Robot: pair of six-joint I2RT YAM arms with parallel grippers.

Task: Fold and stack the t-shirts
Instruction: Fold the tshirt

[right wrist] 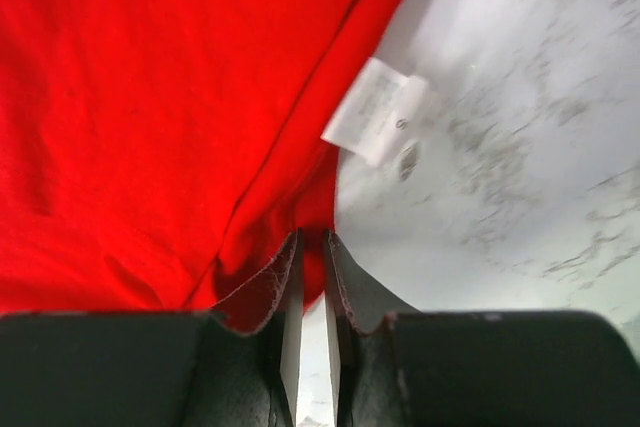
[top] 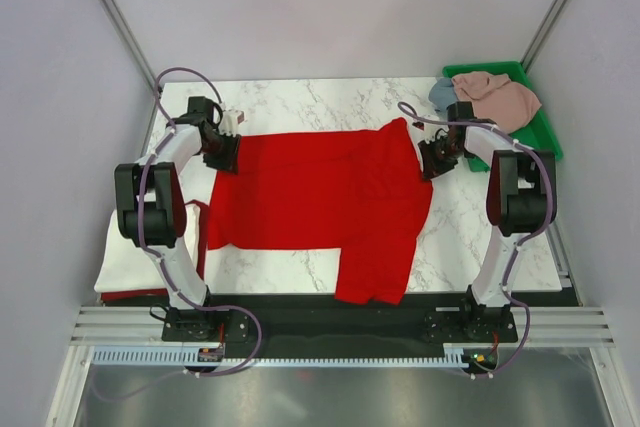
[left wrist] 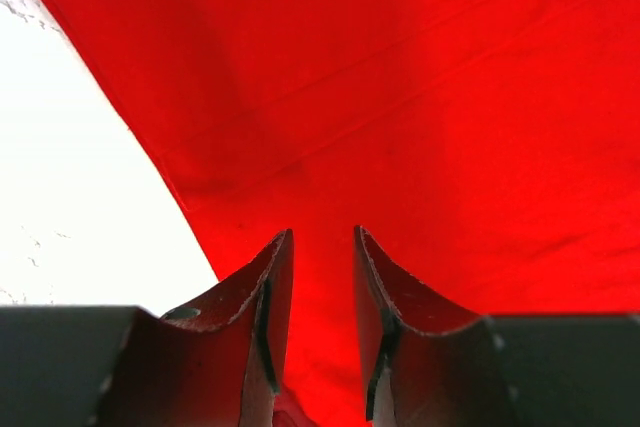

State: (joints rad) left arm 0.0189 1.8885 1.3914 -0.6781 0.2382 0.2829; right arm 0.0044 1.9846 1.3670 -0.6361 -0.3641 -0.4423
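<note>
We are seeing the red t-shirt lying spread across the desk, its left side hiding behind an arm. The right hand is pinching its right edge. The left hand is straddling cloth, and we cannot tell whether it is gripping.

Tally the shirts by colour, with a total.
Red shirt: 1
White shirt: 1
Pink shirt: 1
Grey-blue shirt: 1
Total: 4, leaving out the red edge under the white one, which is too hidden to tell.
</note>
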